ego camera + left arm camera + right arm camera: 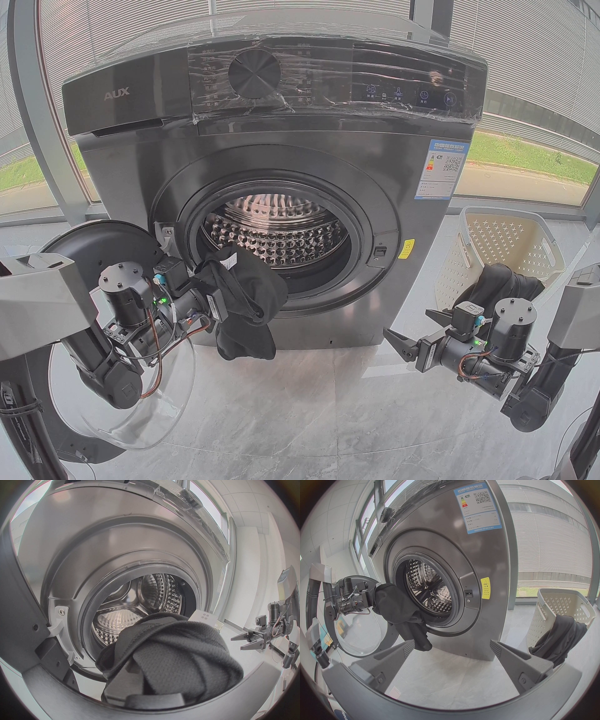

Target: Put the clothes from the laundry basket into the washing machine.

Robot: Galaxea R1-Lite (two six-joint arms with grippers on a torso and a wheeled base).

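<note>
Black garment [247, 294] drapes from left hand [217, 306] before the washing machine [375, 162]

Grey washing machine [275, 150], door [94, 250] swung wide open on the left, steel drum [275, 231] showing. A black garment [247, 300] hangs bunched at the opening's lower lip. To the right stands the cream laundry basket [500, 240], another dark garment [506, 284] draped over its front rim.

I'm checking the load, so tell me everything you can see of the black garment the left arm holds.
The black garment is a mesh-like knit, bunched and draped over the left gripper, which is shut on it. A white tag shows near its top. It hangs before the open drum mouth of the washing machine, its lower end dangling clear of the floor.
</note>
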